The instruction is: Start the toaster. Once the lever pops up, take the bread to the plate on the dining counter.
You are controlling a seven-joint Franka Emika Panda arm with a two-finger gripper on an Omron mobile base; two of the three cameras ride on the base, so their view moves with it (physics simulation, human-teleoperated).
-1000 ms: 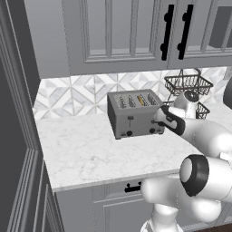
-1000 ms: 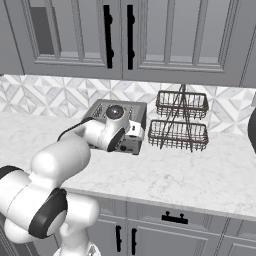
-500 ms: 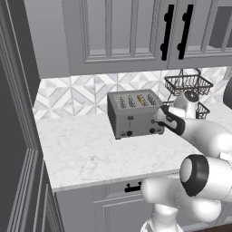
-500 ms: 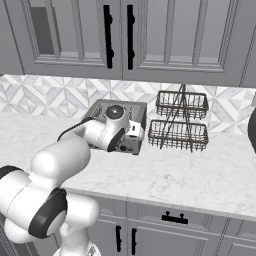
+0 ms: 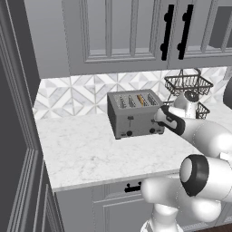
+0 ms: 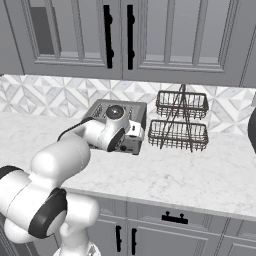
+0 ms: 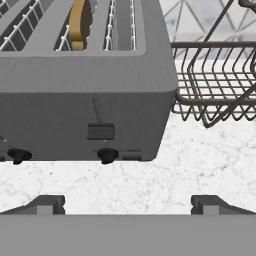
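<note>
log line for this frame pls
phase: at toaster front | gripper: open, empty, facing right lever | lever: low in its slot | bread: in slot | not touching

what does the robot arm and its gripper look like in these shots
The arm is glossy white with rounded, bulbous links and dark grey-black bands and discs at the joints. A round grey cap tops the wrist. The gripper shows two small dark grey finger tips.

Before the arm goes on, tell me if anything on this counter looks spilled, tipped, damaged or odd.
Nothing stands out. The toaster sits flat on the counter with the bread upright in a slot, the wire rack stands upright beside it, and the open gripper faces the toaster's front.
</note>
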